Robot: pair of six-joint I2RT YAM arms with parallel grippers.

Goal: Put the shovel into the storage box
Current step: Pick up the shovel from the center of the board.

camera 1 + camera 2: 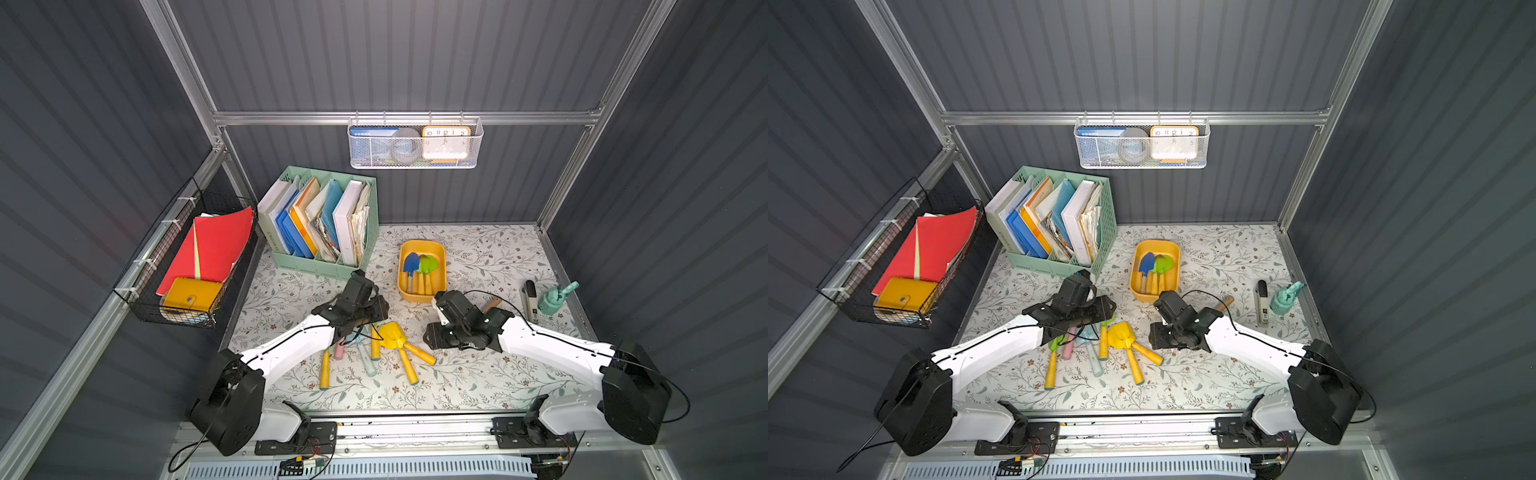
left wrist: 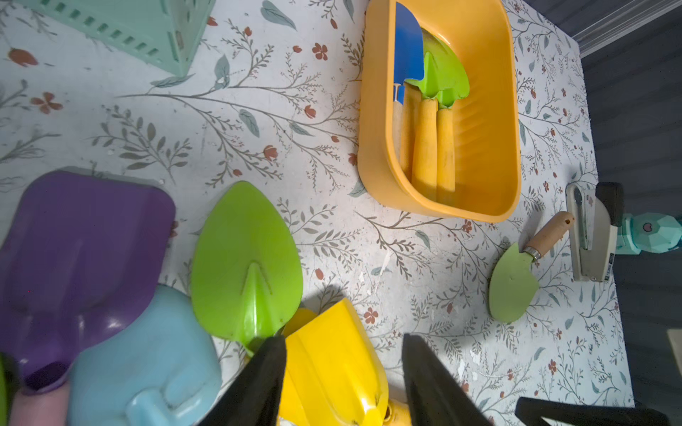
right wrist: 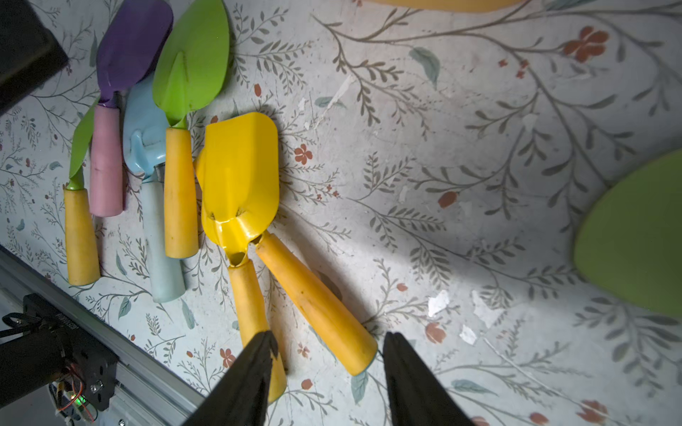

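In both top views the box (image 1: pixel 440 268) (image 1: pixel 1174 274) sits just right of centre on the floral mat (image 1: pixel 478 374), with both wrists below it in the frame. A blue shovel (image 1: pixel 411 262) and green shovels (image 1: pixel 428 264) lie inside it, blades toward the top of the frame and handles toward the bottom. The yellow shovel (image 1: pixel 390 333) (image 1: pixel 1121 333) lies on the mat below centre, outside the box and between the two arms. It rests on a second yellow shovel (image 3: pixel 199 162), and their two orange handles splay toward the lower right. To its left are a green shovel (image 3: pixel 192 59), a pale blue shovel (image 3: pixel 142 125) and a purple shovel (image 3: pixel 133 44), partly under the left arm in the top views. The left gripper (image 2: pixel 343 341) hangs over the yellow blade with its fingers well apart and nothing clamped. One finger crosses the blade's edge in the wrist view; whether it touches cannot be told. The right gripper (image 3: pixel 330 337) is likewise spread and holds nothing, with the end of one orange handle showing between its fingers and a gap on either side. A trowel (image 2: pixel 513 284) lies near a stapler (image 1: pixel 530 299) at the right of the mat.
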